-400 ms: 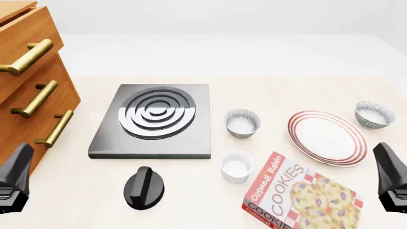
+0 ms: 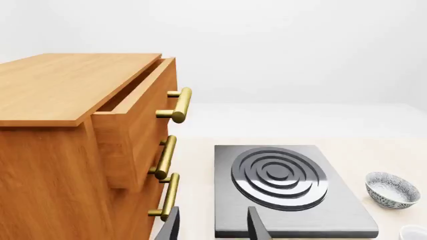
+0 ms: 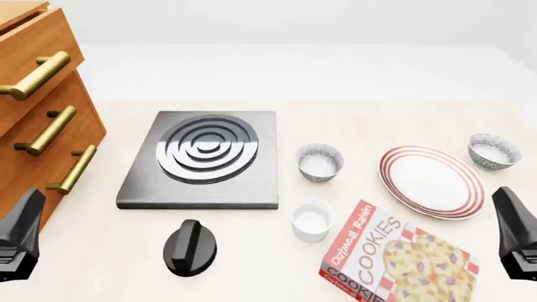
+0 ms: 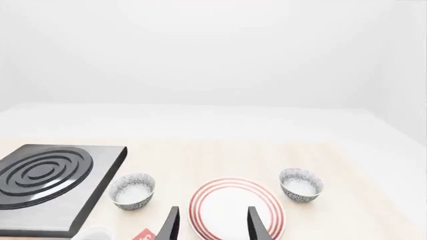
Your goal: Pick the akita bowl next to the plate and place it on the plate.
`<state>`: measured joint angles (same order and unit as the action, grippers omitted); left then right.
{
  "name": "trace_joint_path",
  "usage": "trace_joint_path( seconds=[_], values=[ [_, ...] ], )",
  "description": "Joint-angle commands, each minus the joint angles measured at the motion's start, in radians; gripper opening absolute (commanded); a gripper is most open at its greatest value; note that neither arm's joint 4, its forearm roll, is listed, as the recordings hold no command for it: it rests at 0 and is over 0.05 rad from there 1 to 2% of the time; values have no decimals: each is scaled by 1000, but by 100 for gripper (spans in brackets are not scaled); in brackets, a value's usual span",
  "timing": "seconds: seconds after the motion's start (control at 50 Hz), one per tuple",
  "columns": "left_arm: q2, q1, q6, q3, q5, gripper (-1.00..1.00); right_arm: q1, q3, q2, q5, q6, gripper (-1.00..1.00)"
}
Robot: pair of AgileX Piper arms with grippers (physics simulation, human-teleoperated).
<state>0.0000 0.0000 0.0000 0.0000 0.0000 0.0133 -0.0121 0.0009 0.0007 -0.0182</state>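
Note:
The plate (image 3: 432,182) is white with red rings and lies at the right of the table; it also shows in the right wrist view (image 4: 235,210). One speckled akita bowl (image 3: 493,151) (image 4: 301,185) stands close beside the plate's far right rim. An identical bowl (image 3: 320,162) (image 4: 132,190) (image 2: 392,189) stands to the plate's left, nearer the stove. My left gripper (image 3: 21,233) (image 2: 213,227) is open and empty at the near left corner. At the near right my right gripper (image 3: 514,229) (image 4: 212,227) is also open and empty, short of the plate.
A black stove plate (image 3: 201,157) lies mid-table, with a black knob (image 3: 190,247) in front of it. A white ramekin (image 3: 311,219) and a cookie box (image 3: 398,258) sit near the front. The wooden drawer cabinet (image 3: 42,107) fills the left side.

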Motion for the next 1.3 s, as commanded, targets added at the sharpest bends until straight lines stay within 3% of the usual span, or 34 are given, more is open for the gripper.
trace_joint_path(
  seconds=[0.02,0.4,1.3],
  values=[
    [0,0,0,0,0,100,-2,-11,0,11,-5,100],
    [0,0,0,0,0,100,-9,-76,16,39,-4,100],
    [0,0,0,0,0,100,-7,-157,216,-101,5,100]
  ],
)
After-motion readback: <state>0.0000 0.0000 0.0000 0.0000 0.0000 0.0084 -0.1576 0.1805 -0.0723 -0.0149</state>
